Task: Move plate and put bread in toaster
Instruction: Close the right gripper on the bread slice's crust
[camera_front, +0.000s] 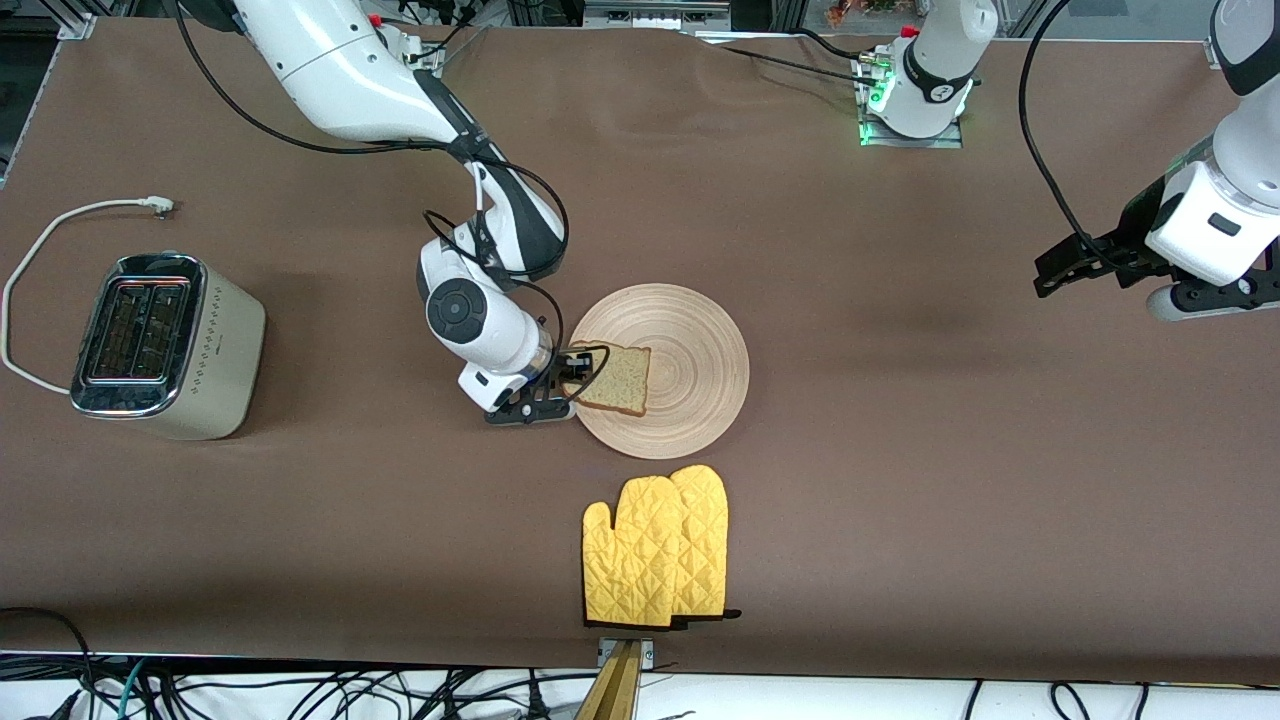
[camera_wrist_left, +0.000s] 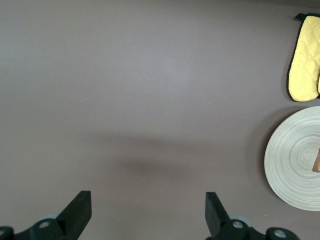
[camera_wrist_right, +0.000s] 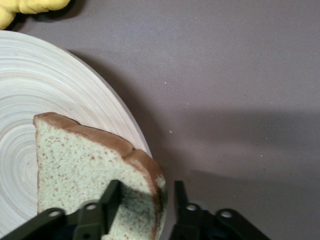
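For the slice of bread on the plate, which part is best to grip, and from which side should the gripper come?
Grip the bread at its crust edge that overhangs the rim of the plate toward the right arm's end of the table. The slice is thin and lies flat, so only that free edge lets one finger pass under and one above. The right gripper is already placed so, fingers open around that edge. The left gripper waits, open, over bare table.

Right pincer (camera_front: 566, 385) low, fingers parted; left pincer (camera_wrist_left: 148, 212) waits, spread wide.
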